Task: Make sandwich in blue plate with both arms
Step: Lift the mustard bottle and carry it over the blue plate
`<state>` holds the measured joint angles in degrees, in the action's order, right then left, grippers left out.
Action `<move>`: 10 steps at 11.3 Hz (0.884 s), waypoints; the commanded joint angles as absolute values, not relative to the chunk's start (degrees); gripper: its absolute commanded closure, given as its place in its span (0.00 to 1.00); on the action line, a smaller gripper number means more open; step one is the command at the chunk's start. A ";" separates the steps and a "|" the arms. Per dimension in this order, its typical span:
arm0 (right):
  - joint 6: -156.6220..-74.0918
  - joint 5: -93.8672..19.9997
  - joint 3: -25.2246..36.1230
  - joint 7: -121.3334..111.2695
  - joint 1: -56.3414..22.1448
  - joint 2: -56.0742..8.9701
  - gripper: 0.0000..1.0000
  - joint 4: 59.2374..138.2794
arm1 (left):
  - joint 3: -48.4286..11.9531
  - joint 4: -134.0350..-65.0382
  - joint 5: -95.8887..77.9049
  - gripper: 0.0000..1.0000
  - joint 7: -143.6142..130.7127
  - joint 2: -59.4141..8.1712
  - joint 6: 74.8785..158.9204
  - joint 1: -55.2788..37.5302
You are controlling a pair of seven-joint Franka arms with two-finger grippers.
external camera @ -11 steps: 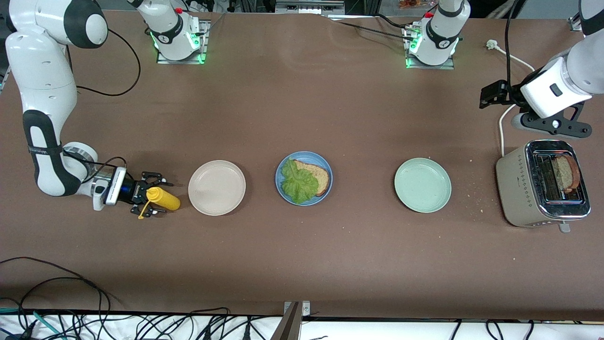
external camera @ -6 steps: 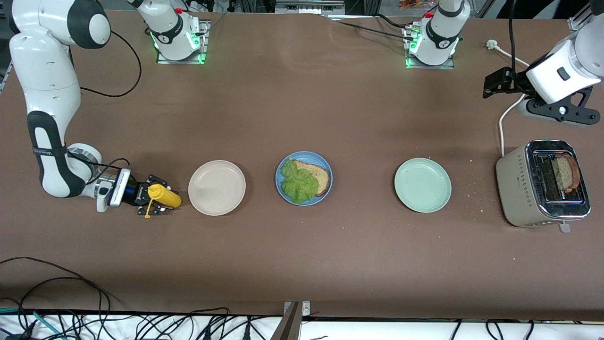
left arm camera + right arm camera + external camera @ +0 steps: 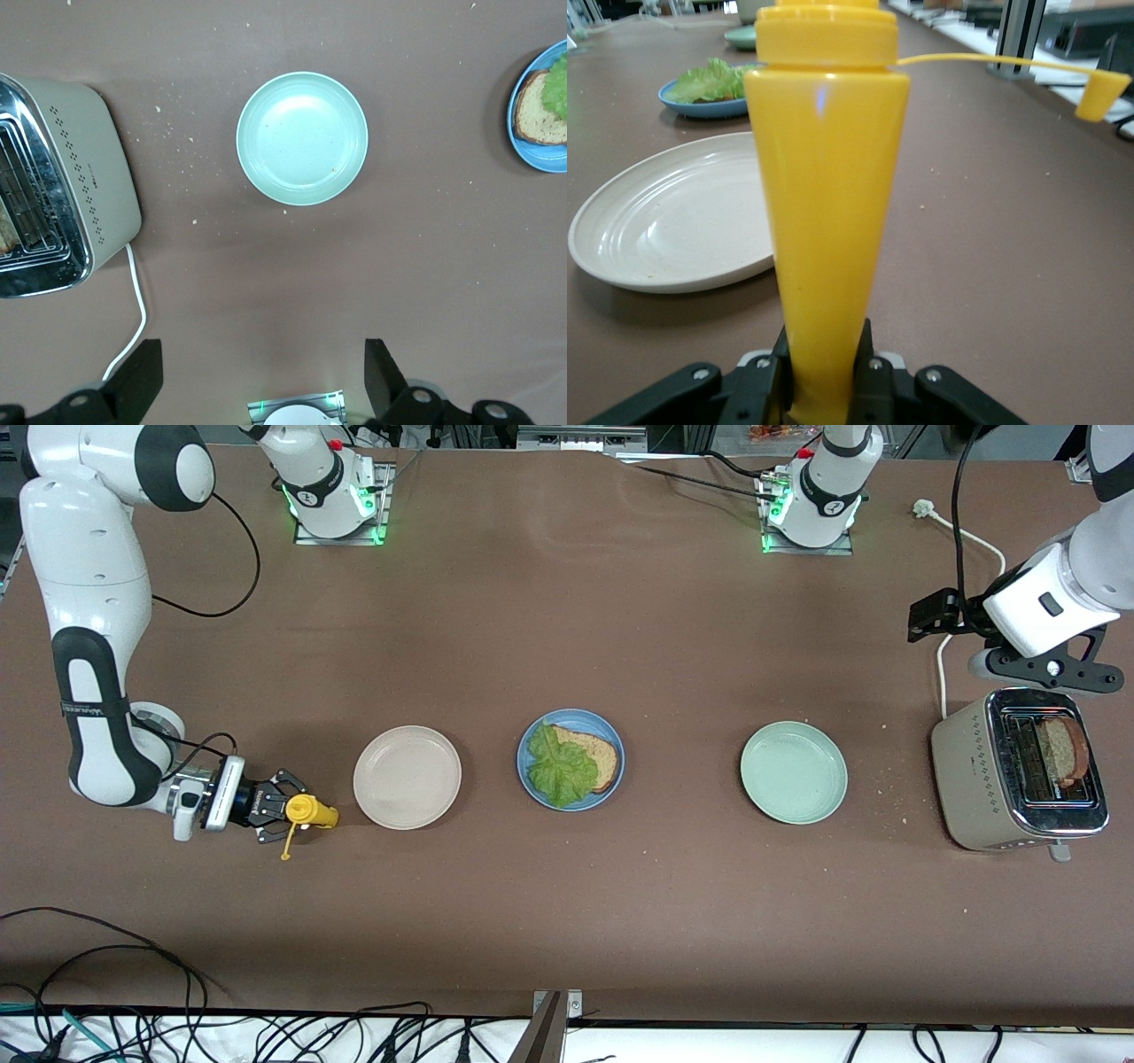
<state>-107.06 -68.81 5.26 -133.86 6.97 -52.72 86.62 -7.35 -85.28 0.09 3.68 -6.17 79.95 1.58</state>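
The blue plate (image 3: 580, 715) sits mid-table with one bread slice (image 3: 598, 755) and a lettuce leaf (image 3: 560, 766) lying on it. It also shows as the blue plate (image 3: 545, 159) and, far off, the blue plate (image 3: 709, 108). My right gripper (image 3: 282, 812) is low at the right arm's end of the table, shut on the base of a yellow squeeze bottle (image 3: 312, 812) that points up beside the cream plate. Seen from the wrist, the bottle (image 3: 828, 195) fills the right gripper (image 3: 824, 372). My left gripper (image 3: 1045, 666) hangs open over the table beside the toaster, its jaws wide in the left gripper (image 3: 261, 367) view.
A cream plate (image 3: 407, 777) lies beside the bottle's base. A pale green plate (image 3: 794, 772) sits between the blue plate and the toaster (image 3: 1019, 771), which holds a bread slice (image 3: 1061, 751). The bottle's open cap (image 3: 285, 856) dangles on its strap. A white cord (image 3: 943, 673) runs past the toaster.
The right gripper's fingers have closed onto the yellow bottle, and hand and bottle shifted slightly nearer the front camera. The left gripper wandered above the toaster's edge, staying open.
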 commanded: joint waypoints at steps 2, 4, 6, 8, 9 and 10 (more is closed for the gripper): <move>-113.46 -55.32 5.36 -117.56 3.00 -44.40 1.00 88.59 | -7.47 -84.11 1.14 0.00 1.43 -5.80 80.42 2.99; -113.55 -47.67 5.80 -109.03 0.72 -42.20 1.00 88.59 | -8.08 -84.02 2.28 0.00 -3.50 -5.71 80.51 2.82; -114.78 -42.39 7.28 -101.37 -4.01 -40.26 1.00 88.24 | -8.00 -83.85 0.02 0.00 -3.00 -5.63 81.55 2.98; -116.80 -35.82 9.57 -90.15 -10.52 -37.02 1.00 88.51 | -9.31 -83.94 0.43 0.00 -3.87 -3.27 82.00 2.03; -116.81 -31.07 9.58 -83.56 -12.46 -35.35 1.00 88.51 | -9.75 -84.54 0.18 0.00 -3.69 -2.21 83.31 2.28; -116.63 -27.63 9.58 -78.89 -14.13 -34.38 1.00 88.42 | -9.93 -85.42 0.09 0.00 -3.43 -1.24 84.54 2.11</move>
